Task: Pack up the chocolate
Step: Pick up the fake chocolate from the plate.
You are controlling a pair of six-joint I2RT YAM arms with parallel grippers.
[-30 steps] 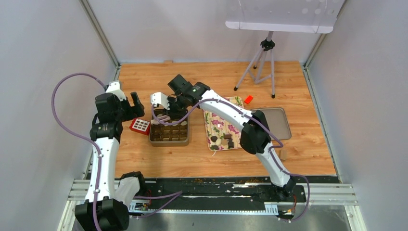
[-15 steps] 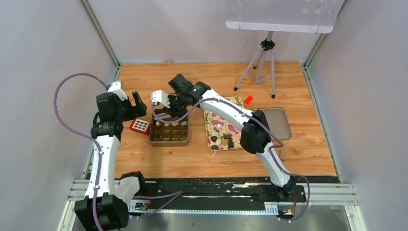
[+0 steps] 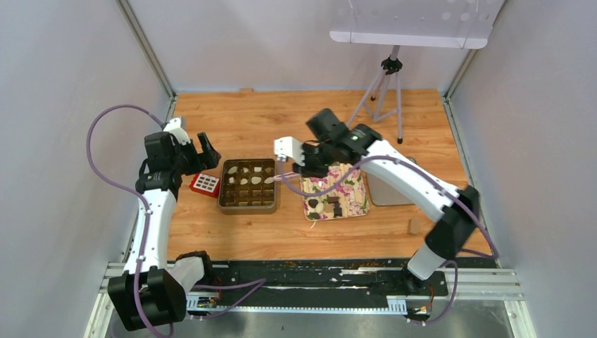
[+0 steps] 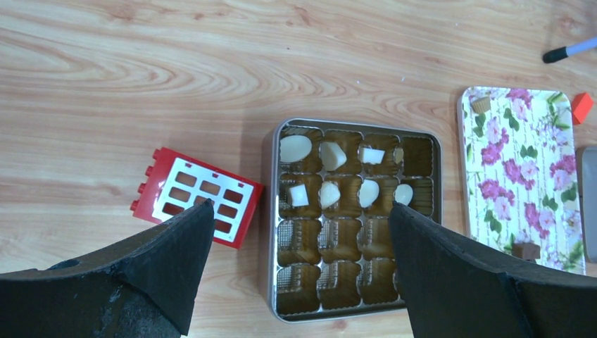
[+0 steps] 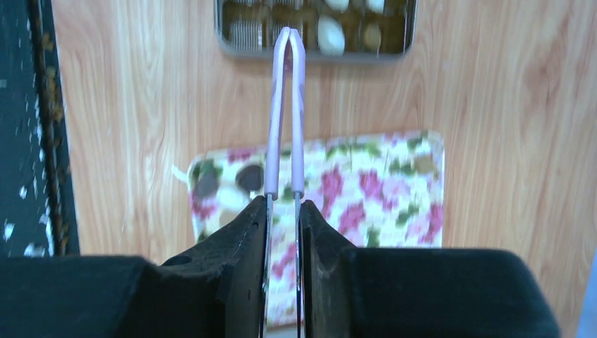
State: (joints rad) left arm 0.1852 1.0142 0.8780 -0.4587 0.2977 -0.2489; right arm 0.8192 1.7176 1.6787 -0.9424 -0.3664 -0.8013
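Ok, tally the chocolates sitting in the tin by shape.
square cream pieces: 2
rounded cream pieces: 6 (one is half hidden in its cup)
Total in the tin: 8

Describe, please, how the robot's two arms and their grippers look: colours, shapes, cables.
The left arm and the right arm have slim white links with bulky black joints. A purple cable loops loosely beside each arm. The left gripper and the right gripper have thick, matte black fingers.
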